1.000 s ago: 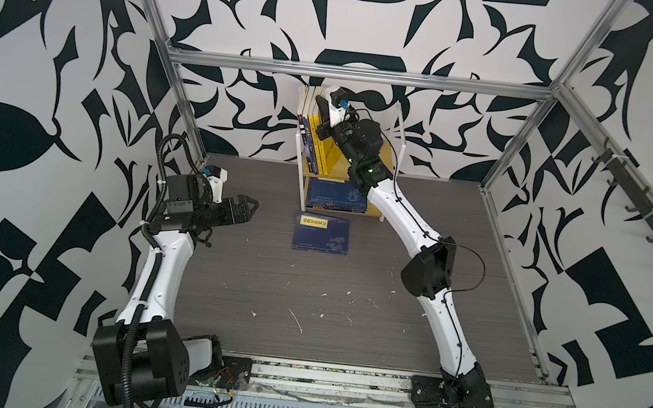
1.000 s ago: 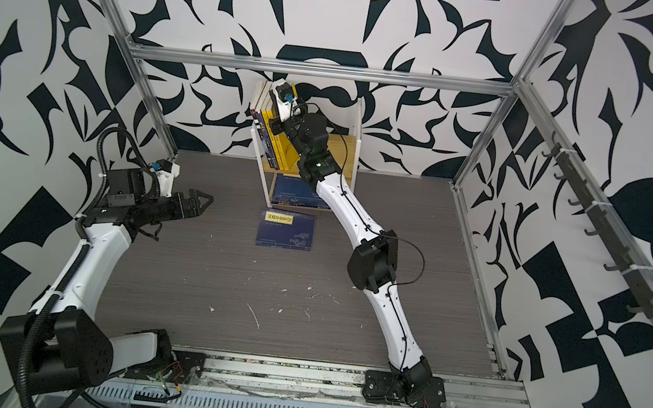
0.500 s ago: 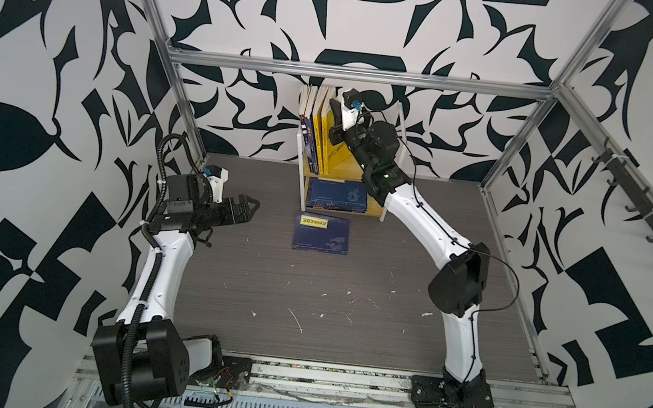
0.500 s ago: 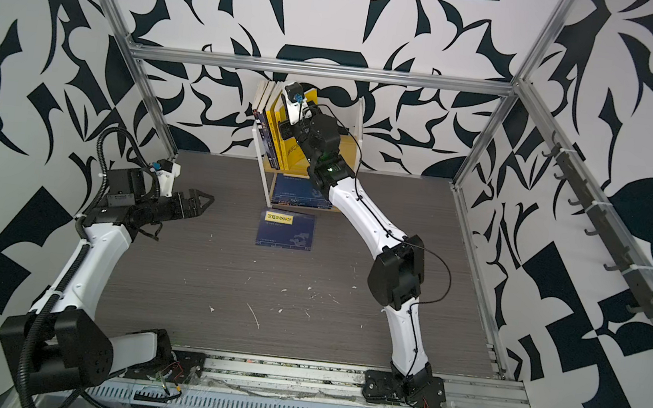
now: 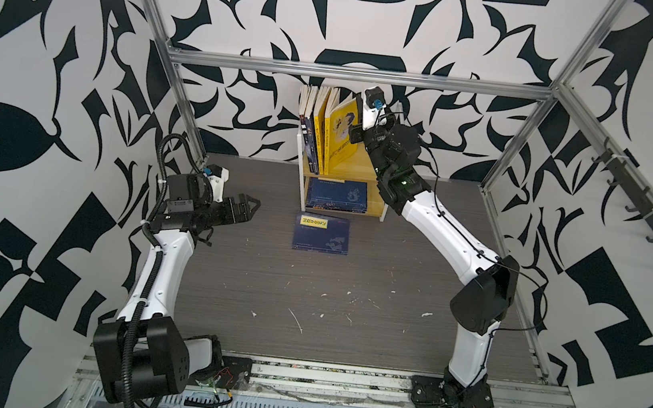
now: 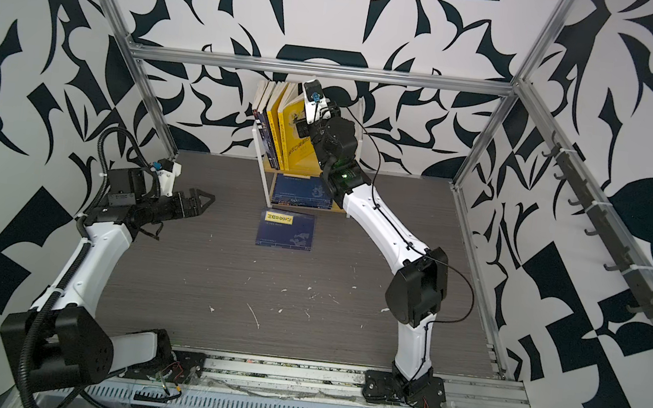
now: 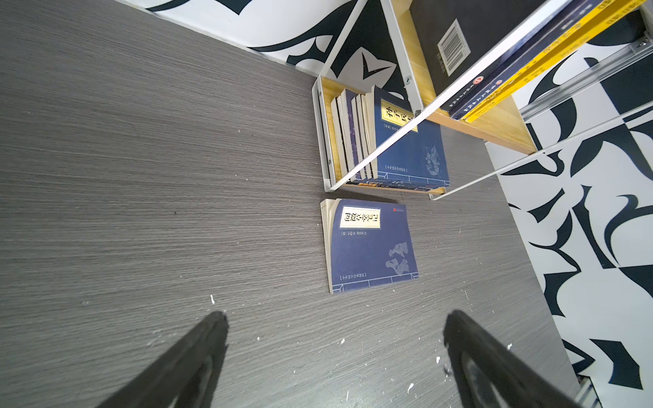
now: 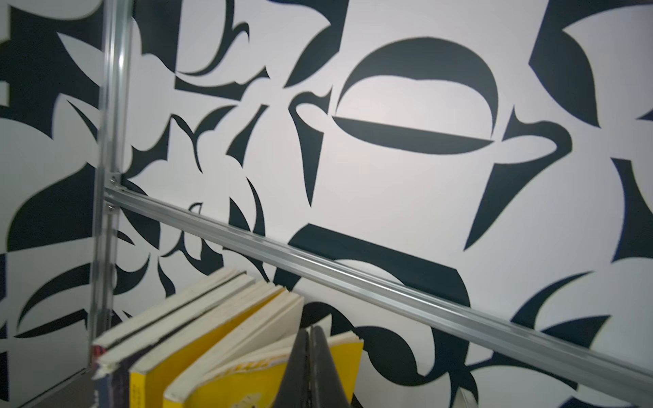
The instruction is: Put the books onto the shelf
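yellow book [image 5: 336,147] leans on my clenched right claw [image 8: 309,339] on the shelf [image 5: 356,165], so i think i'm nudging it straight; next my wide-spread left claw [image 5: 253,204] must grab the navy book [image 5: 321,236] ahead of it.

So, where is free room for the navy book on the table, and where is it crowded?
Upper tier of the shelf: bare board right of the leaning yellow book, but the shut right claw and arm stand there. Lower tier: crowded, the navy stack covers most of its board. The table is bare between the open left claw and the navy book.
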Action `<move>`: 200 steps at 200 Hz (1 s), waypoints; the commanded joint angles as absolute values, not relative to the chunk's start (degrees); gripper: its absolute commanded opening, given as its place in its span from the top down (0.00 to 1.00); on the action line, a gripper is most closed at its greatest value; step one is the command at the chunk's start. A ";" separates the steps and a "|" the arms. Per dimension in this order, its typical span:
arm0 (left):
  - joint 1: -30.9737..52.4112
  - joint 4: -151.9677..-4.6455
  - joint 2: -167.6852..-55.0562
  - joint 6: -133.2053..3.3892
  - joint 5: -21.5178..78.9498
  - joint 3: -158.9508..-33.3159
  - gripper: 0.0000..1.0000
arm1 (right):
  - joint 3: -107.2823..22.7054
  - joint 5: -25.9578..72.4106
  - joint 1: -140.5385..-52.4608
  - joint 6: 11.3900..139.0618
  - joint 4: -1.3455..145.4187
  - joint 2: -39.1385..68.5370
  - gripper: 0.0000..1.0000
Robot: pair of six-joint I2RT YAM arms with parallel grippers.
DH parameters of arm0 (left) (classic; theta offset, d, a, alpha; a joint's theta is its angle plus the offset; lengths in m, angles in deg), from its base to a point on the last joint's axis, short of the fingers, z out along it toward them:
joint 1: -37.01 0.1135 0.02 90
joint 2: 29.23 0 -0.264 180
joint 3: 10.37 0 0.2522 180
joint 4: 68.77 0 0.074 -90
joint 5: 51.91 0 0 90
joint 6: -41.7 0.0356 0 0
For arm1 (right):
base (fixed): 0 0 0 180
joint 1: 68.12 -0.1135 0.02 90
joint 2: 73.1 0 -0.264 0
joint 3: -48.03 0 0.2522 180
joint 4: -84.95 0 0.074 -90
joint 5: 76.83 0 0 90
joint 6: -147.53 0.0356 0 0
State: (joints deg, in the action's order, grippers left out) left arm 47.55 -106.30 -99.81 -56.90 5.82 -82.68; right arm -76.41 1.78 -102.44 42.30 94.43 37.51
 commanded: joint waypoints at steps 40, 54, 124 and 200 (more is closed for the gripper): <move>47.86 -105.73 -99.80 -57.27 4.95 -82.07 0.00 | -80.64 -0.31 -99.52 47.72 91.08 42.33 1.00; 47.88 -105.80 -99.72 -57.33 5.03 -82.10 0.00 | -84.28 1.54 -99.55 49.50 90.74 45.46 1.00; 47.84 -105.91 -99.45 -56.94 5.40 -82.11 0.00 | -108.56 15.61 -101.14 51.98 89.12 61.15 1.00; 47.83 -105.87 -99.54 -56.91 5.39 -82.07 0.00 | -116.89 26.43 -101.22 51.86 85.37 66.31 1.00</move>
